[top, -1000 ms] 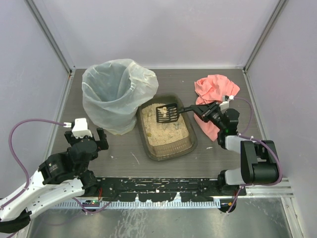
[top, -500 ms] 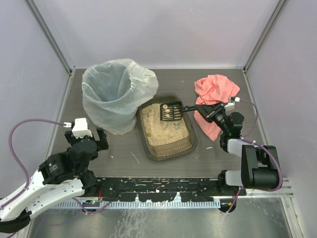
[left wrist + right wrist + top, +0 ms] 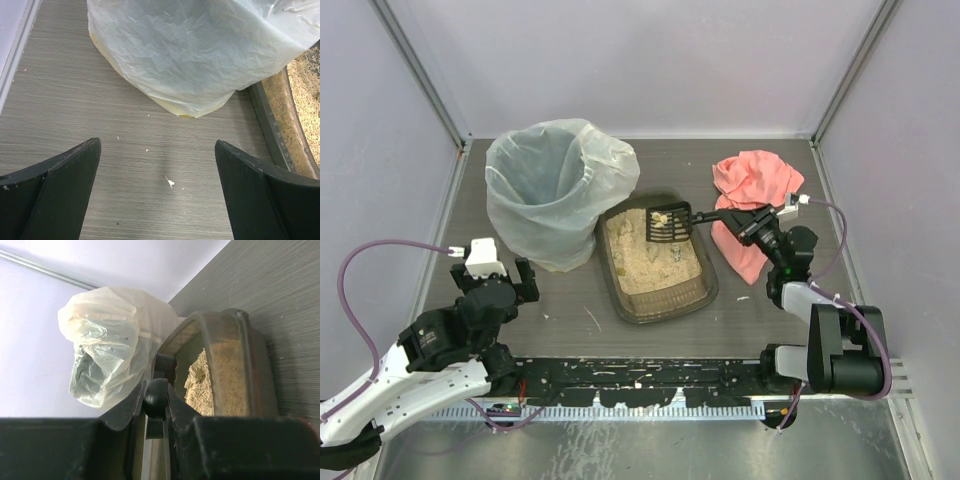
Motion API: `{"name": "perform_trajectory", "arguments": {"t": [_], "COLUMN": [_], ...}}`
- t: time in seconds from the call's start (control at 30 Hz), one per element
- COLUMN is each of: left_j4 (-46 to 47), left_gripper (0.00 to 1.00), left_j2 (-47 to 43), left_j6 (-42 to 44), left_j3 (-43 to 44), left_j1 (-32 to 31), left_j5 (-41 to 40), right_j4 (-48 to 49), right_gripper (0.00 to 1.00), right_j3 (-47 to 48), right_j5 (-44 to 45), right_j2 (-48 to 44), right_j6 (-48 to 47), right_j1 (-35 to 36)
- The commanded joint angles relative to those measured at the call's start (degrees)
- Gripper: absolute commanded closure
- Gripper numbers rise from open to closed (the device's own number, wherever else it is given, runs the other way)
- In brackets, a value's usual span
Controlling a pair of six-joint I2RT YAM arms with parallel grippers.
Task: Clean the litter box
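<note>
The litter box (image 3: 705, 290), a shallow dark tray of tan litter, lies mid-table; it also shows in the right wrist view (image 3: 257, 375) and at the right edge of the left wrist view (image 3: 267, 127). My right gripper (image 3: 732, 219) is shut on the handle of the black slotted scoop (image 3: 667, 225), seen close up in the right wrist view (image 3: 156, 396). The scoop head holds pale clumps above the tray's far end. My left gripper (image 3: 522, 281) is open and empty, high over the table left of the tray, its fingers (image 3: 60, 190) wide apart.
A tall bin lined with a translucent white bag (image 3: 555, 190) stands just left of the tray, close in front of the left gripper (image 3: 195, 50). A pink cloth (image 3: 752, 180) lies at back right, under the right arm. Walls enclose the table.
The right gripper has lifted the scoop with clumps out of the litter and drawn it a little to the right. The left arm has not moved.
</note>
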Motion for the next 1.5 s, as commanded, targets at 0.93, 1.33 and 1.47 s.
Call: {"name": "perform_trajectory", "arguments": {"t": [0.93, 1.33, 1.47], "left_j4": [2.81, 2.85, 2.89], "left_gripper": [0.02, 0.02, 0.02], "left_j2": [0.64, 0.18, 0.49], "left_j6": [1.23, 1.23, 1.31], "left_j3": [0.21, 0.15, 0.24], "left_j1": [-0.17, -0.19, -0.2], "left_j5": [0.2, 0.1, 0.27], "right_j4": [-1.08, -18.37, -22.01], "right_gripper": [0.99, 0.99, 0.99], "right_j3": [5.37, 9.56, 11.66], "right_j5": [-4.79, -1.54, 0.04], "right_j2": [-1.99, -11.37, -14.21], "right_j6": [-2.29, -1.84, 0.41], "right_j1": [3.24, 1.92, 1.9]}}
